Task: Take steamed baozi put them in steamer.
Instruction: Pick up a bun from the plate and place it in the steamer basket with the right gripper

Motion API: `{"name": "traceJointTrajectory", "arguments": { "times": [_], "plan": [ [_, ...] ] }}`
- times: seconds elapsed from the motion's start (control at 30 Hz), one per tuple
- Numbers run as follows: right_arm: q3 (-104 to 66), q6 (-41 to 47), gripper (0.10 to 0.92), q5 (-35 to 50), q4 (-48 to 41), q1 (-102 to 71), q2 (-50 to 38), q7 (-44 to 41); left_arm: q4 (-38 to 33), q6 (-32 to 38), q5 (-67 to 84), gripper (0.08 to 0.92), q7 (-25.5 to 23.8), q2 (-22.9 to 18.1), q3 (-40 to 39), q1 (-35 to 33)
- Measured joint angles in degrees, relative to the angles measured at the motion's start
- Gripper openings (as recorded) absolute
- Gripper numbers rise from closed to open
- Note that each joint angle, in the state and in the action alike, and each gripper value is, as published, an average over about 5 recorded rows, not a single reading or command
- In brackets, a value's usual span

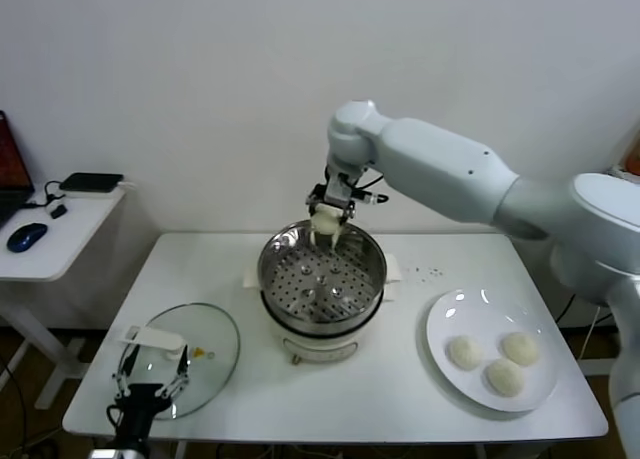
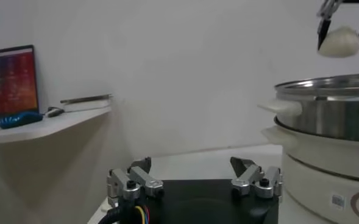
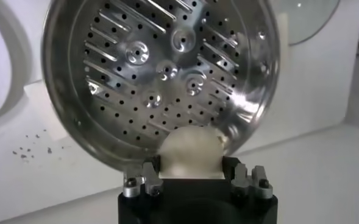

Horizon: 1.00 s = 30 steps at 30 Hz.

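Barely begun: right pincer clamped on one baozi above the far rim of the empty steamer, three baozi waiting on the plate, left pincer spread wide, idle by the lid.

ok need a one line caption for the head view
Right gripper holds a baozi above the steamer's far rim; three baozi wait on the plate.
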State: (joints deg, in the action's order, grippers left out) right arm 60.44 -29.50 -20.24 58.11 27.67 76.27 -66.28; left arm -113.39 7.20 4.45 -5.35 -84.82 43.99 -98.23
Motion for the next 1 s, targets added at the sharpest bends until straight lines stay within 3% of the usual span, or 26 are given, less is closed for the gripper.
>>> {"name": "traceJointTrajectory", "arguments": {
  "times": [1.0],
  "plan": [
    [-5.8,-4.0,0.661,-12.8,-7.3,-10.1,4.9,1.3,1.1,0.2,0.2,0.823,0.1,0.0,0.2,0.1]
  ]
}}
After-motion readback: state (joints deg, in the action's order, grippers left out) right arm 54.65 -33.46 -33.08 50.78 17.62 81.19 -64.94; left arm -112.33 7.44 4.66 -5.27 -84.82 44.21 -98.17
